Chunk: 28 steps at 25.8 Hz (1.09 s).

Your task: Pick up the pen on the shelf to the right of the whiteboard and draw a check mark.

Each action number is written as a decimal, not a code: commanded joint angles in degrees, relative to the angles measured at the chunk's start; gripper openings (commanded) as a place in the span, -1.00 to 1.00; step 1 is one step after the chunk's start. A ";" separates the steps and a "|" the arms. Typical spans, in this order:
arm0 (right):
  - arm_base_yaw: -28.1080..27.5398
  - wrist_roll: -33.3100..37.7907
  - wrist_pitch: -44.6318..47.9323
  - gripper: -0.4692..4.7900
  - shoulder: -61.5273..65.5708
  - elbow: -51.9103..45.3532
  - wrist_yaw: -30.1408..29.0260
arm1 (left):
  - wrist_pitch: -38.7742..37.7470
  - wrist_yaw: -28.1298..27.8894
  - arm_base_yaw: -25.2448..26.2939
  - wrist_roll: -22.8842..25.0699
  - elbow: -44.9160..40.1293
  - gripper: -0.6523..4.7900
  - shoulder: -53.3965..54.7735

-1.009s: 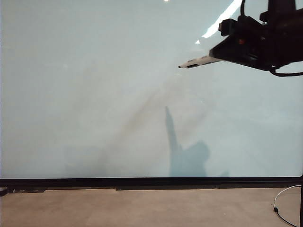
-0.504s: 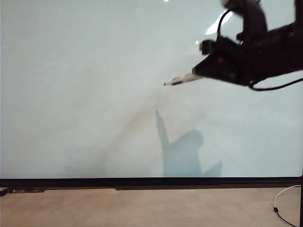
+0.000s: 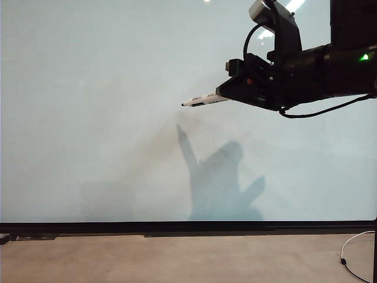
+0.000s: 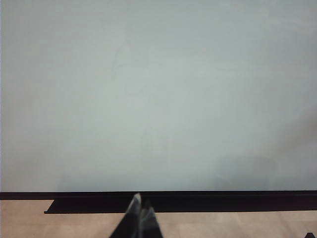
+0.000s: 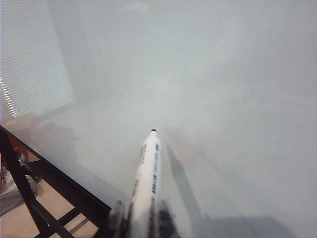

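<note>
The whiteboard (image 3: 88,118) fills nearly the whole exterior view, glossy and pale, and no check mark shows on it. My right gripper (image 3: 227,94) reaches in from the upper right, shut on the pen (image 3: 203,100), a slim white marker whose dark tip points left. In the right wrist view the pen (image 5: 148,173) sticks out from the right gripper (image 5: 143,218) toward the whiteboard (image 5: 223,74). Its tip stands apart from its shadow, so it is off the surface. My left gripper (image 4: 141,208) hangs low before the whiteboard (image 4: 158,99), fingertips together, holding nothing. The shelf is out of view.
A thin black frame edge (image 3: 188,227) runs along the board's bottom above a tan floor (image 3: 177,259). A white cable (image 3: 353,247) lies at the lower right. Black stand bars (image 5: 29,198) cross beside the board in the right wrist view.
My right arm has swung left and lower with the pen, which now lies flatter. Its shadow on the board has shifted left and grown.
</note>
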 commanded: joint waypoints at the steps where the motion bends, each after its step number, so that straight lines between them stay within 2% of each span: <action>1: 0.09 -0.07 1.25 -0.83 -0.13 0.42 1.81 | 0.37 0.00 0.00 0.24 0.17 -0.78 0.02; 28: -0.15 -5.62 4.13 -0.83 0.11 0.48 4.83 | 0.37 0.02 0.00 0.24 0.17 -0.78 0.02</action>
